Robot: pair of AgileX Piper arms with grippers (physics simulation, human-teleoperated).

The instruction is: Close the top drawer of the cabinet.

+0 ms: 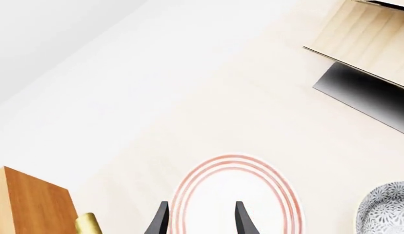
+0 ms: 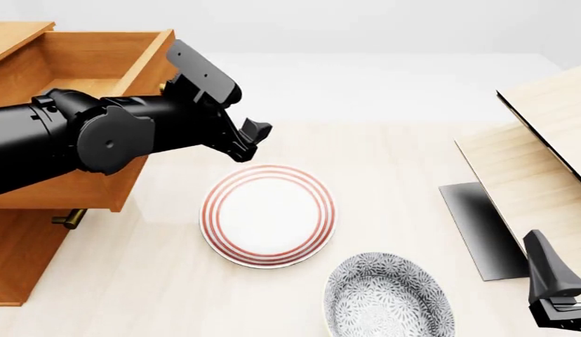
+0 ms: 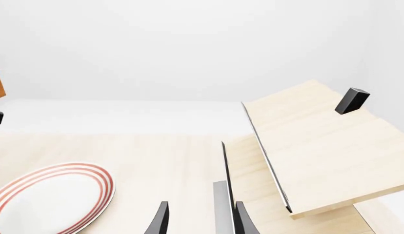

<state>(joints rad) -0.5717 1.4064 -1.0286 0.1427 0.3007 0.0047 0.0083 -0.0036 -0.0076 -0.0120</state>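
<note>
The top drawer (image 2: 80, 77) is open; two plates; left gripper (image 1: 200, 222) and right gripper (image 3: 200, 220) parted, empty.

The front view is taken from above and slightly behind the arms, facing forward and down onto the table (image 2: 393, 151); it covers the widest area, from the cabinet (image 2: 24, 256) at the left to the pale light-wood furniture (image 2: 525, 189) at the right. The left wrist view looks along the left gripper (image 1: 200, 219), close above the tabletop, facing the red-ringed plate (image 1: 267, 178) with the furniture beyond. The right wrist view looks along the right gripper (image 3: 200, 219), set lower and nearly level, facing the furniture at close range. All three views share the red-ringed plate and the furniture. The patterned bowl (image 2: 389, 298) appears in the front and left wrist views only.
</note>
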